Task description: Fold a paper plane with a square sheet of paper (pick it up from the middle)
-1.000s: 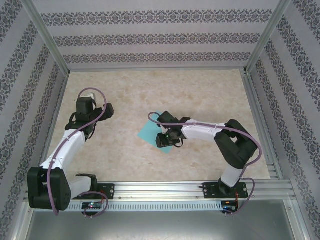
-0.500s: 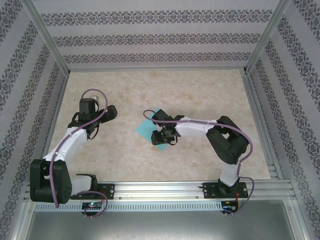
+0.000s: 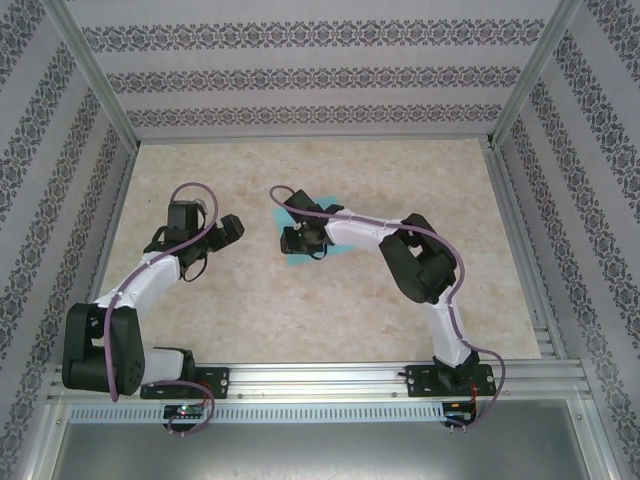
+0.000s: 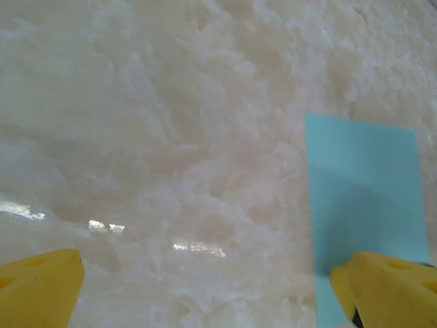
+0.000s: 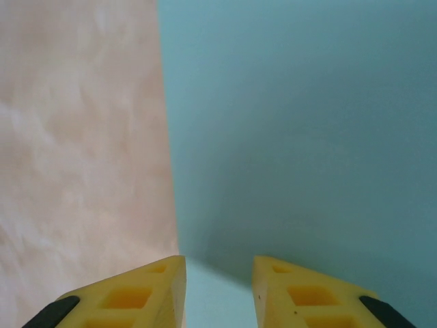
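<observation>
Overhead, the table (image 3: 450,180) carries the square sheet of paper (image 3: 343,246) flat beneath the right gripper (image 3: 293,240), which hides most of it, long axis unclear. Those fingers (image 5: 130,295) stand narrowly parted, straddling one straight edge. Left of that gripper, the left gripper (image 3: 225,232) gapes wide, one fingertip (image 4: 389,287) in front of the sheet.

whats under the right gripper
The teal paper lies on the table below the right gripper. From overhead, the arm covers most of it.
</observation>
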Action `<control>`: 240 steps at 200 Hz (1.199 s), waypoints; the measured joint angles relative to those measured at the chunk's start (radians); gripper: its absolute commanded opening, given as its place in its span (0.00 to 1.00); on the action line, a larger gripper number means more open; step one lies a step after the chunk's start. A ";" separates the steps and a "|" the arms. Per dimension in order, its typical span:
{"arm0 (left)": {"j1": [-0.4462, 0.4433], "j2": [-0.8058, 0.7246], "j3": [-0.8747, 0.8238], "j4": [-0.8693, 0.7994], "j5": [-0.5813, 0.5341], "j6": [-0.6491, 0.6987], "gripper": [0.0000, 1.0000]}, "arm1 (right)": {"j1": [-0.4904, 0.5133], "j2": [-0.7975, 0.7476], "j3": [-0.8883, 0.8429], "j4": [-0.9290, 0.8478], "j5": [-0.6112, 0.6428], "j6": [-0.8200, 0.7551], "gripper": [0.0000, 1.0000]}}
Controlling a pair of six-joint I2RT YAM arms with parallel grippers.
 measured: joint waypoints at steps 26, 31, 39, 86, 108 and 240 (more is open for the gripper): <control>-0.020 0.011 -0.009 0.010 0.021 -0.039 1.00 | -0.048 0.000 0.012 -0.003 -0.002 -0.003 0.40; -0.025 0.012 -0.010 0.011 0.025 -0.044 1.00 | -0.058 -0.004 0.012 -0.004 -0.002 -0.004 0.42; -0.034 0.013 -0.010 0.013 0.027 -0.051 1.00 | -0.074 -0.009 0.012 -0.008 0.000 -0.012 0.43; -0.054 0.015 -0.016 0.018 0.023 -0.080 1.00 | -0.127 -0.005 0.109 -0.140 0.148 -0.085 0.68; -0.054 0.023 -0.016 0.018 0.017 -0.083 1.00 | -0.120 0.011 0.165 -0.186 0.229 -0.118 0.83; -0.054 0.098 -0.003 0.018 0.014 -0.083 1.00 | -0.051 0.169 0.336 -0.376 0.294 -0.212 0.96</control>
